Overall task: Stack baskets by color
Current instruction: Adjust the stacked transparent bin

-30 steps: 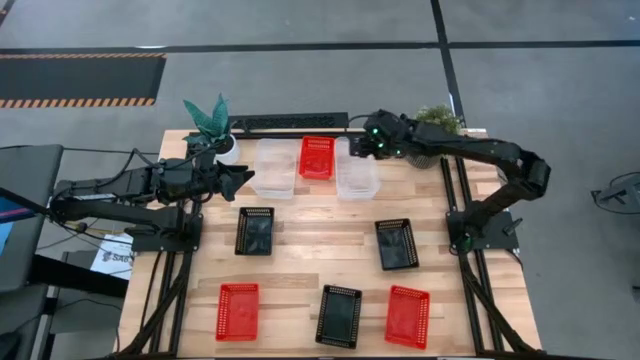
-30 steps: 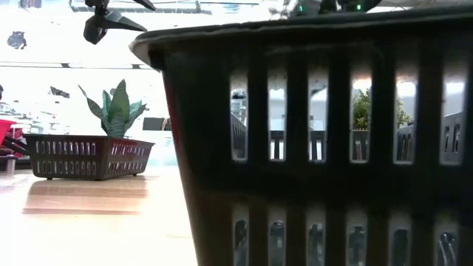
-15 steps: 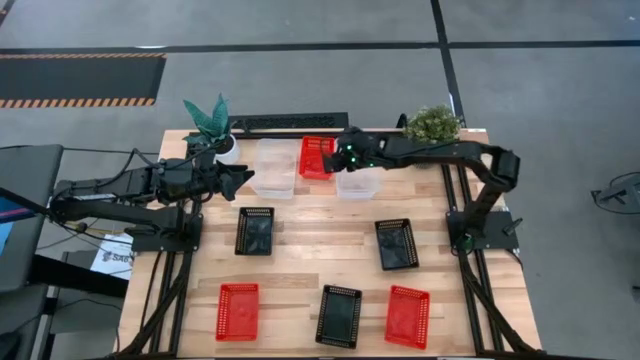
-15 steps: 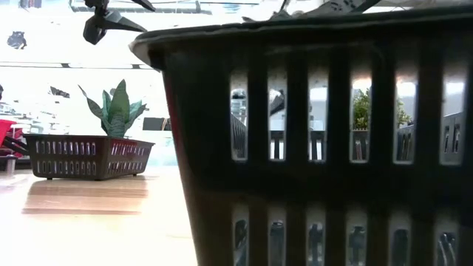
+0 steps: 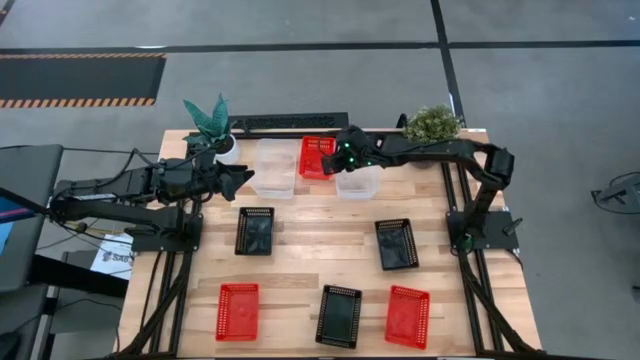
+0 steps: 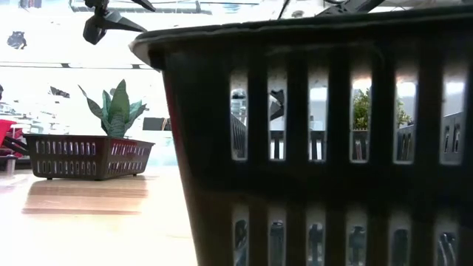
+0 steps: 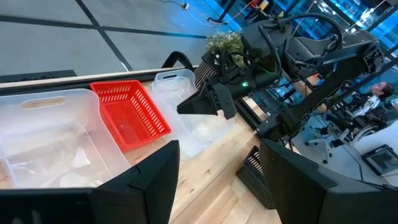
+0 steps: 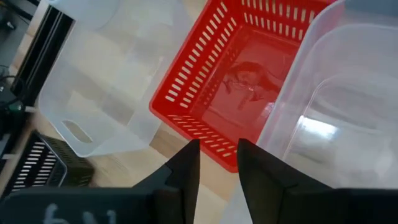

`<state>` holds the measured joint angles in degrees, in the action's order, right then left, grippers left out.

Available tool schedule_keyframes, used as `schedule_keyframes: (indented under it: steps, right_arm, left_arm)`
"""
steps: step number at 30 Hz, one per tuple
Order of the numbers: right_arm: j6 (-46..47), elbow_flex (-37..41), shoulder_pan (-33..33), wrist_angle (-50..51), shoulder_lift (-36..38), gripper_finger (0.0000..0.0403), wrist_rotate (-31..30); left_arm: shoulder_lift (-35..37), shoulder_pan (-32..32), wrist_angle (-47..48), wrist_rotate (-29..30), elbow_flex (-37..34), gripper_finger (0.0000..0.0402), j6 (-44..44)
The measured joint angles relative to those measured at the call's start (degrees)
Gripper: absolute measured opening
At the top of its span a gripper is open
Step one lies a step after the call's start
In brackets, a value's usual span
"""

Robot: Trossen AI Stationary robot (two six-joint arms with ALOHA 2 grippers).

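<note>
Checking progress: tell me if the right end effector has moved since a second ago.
Yes. The right end effector swung left from beside the bushy plant to the red basket.

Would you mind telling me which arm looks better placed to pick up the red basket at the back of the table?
Probably the right: the right gripper hangs right at the red basket. The left gripper waits, open, beside the left clear basket.

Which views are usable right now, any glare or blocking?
High view: even light, all clear. Low view: a black basket close to the lens fills most of it, and the room behind is washed out. Right wrist view: sharp on the red basket, with soft glare on the clear basket.
</note>
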<state>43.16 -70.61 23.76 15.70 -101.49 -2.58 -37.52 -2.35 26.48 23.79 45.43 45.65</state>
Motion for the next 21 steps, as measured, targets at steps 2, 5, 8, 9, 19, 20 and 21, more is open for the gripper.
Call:
schedule_keyframes:
  steps: [2,5,8,9,19,20,21]
  right_arm:
    - [-0.69,0.01,0.49,-0.01,-0.03,0.0128,0.08]
    - [-2.52,0.07,1.97,0.44,0.44,0.0121,0.12]
    - [-3.42,0.2,4.05,1.26,1.47,0.0118,-0.16]
    - [-4.01,0.22,4.67,1.2,1.93,0.0118,-0.31]
    - [-7.38,0.11,4.57,-1.11,11.72,0.0118,8.71]
    - [-8.35,0.05,3.17,0.63,12.89,0.0118,8.8]
    - [-9.59,0.05,1.55,3.25,13.93,0.0118,8.77]
  left_arm:
    - [0.02,0.0,0.0,0.0,0.0,0.0209,0.0]
    - [0.02,0.02,0.0,0.0,0.0,0.0209,0.0]
    - [0.0,0.0,0.0,-0.02,0.0,0.0209,0.0]
    - [0.02,0.0,0.0,-0.01,0.0,0.0209,0.0]
    - [0.0,0.0,0.02,-0.04,0.0,0.0209,0.0]
    - [0.0,0.02,0.0,-0.04,0.0,0.0209,-0.01]
    - [0.02,0.0,0.0,-0.04,0.0,0.0209,-0.08]
